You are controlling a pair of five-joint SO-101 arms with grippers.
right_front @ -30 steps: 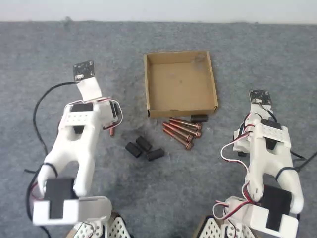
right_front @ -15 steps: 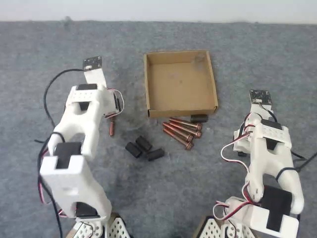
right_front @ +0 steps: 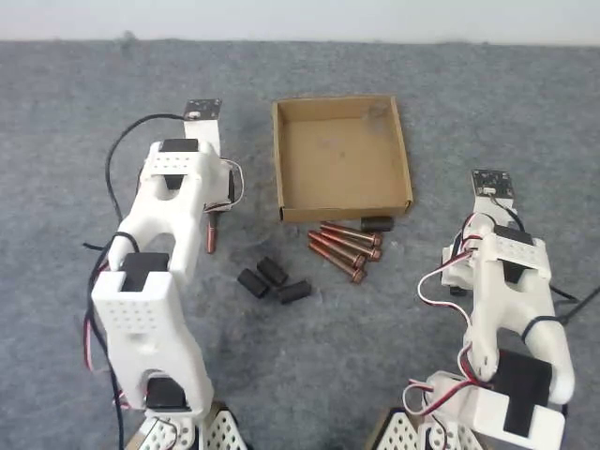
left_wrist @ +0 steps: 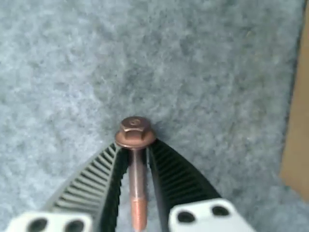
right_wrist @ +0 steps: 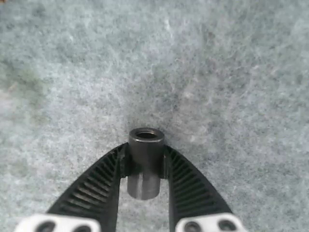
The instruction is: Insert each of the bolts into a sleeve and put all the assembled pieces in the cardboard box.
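Copper-coloured and slim, one bolt [right_front: 211, 239] sits in the left gripper [right_front: 213, 223] in the high view. That arm is stretched forward and bent down over the grey carpet. The cardboard box [right_front: 279, 159] stands just beyond the gripper to its right, with no assembled piece in it. Three loose sleeves [right_front: 273, 279] lie near the gripper, back toward the arm's base. The loose bolts [right_front: 345, 246] and a fourth sleeve [right_front: 377, 224] lie farther to its right, by the box's near wall. The right arm is folded back, well apart from them. In the left wrist view the jaws stand narrow, pinching the bolt's shank. The hex head sits just past the fingertips and the threaded end points back toward the wrist. In the right wrist view the right gripper [right_wrist: 146, 153] is closed narrowly on a black sleeve [right_wrist: 144, 169], its open bore facing away beyond the fingertips. The step in hand looks like mating a first pair, so the task seems early. The next move calls for bringing both grippers together and lining the threaded end up with the bore. That probably needs a wrist turn, since the head leads.
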